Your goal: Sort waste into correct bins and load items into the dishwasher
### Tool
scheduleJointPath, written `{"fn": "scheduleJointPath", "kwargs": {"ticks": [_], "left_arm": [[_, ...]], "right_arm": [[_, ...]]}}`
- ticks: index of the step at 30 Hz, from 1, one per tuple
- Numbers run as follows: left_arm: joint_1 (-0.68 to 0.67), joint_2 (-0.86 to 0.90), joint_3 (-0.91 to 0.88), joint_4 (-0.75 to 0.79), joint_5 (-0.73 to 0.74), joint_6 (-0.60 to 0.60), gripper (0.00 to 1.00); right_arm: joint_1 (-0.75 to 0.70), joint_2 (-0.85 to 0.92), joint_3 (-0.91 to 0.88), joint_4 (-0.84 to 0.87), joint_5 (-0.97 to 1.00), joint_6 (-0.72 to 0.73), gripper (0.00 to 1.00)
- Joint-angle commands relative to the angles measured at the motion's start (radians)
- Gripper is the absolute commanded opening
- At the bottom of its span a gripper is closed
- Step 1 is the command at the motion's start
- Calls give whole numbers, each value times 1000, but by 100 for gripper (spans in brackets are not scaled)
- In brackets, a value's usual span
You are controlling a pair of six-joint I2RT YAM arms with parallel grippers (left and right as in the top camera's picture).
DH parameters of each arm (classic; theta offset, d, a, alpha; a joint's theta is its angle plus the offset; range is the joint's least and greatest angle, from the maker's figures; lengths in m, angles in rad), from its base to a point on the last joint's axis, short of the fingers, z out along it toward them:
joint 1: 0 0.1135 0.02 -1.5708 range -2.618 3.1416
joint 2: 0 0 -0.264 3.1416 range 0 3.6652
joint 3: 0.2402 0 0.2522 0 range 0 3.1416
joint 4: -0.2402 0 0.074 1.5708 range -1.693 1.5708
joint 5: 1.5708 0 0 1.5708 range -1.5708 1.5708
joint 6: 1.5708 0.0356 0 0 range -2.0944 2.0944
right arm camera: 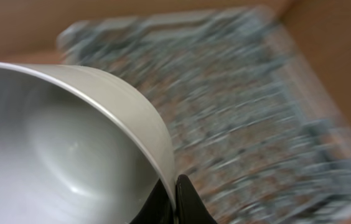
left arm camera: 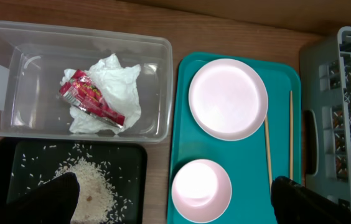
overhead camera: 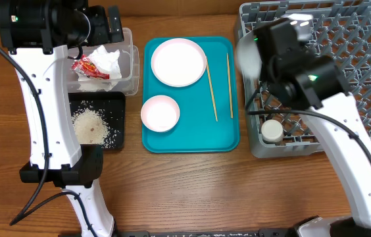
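Chopsticks (overhead camera: 211, 89) lengthwise on teal tray (overhead camera: 192, 141)

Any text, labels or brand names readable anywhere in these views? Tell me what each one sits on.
Red snack wrapper: has printing, but it is too small to read.
White bowl, dish rack, teal tray: no text visible.

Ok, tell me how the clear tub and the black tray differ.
The clear tub is see-through with tall walls; the black tray is dark and shallow. The tub holds a crumpled napkin and a red wrapper; the tray holds loose rice. Both are rectangular and sit beside the teal tray.
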Motion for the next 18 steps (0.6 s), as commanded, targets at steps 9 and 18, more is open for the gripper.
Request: {"fn": "scheduleJointPath", "kwargs": {"ticks": [9, 18], "left_arm": [[-3, -21, 14, -2, -7, -13, 100], [-3, -21, 14, -2, -7, -13, 100]], "right_arm": [[6, 170, -99, 52, 595, -7, 4], [6, 270, -291, 72, 674, 131, 4]]}}
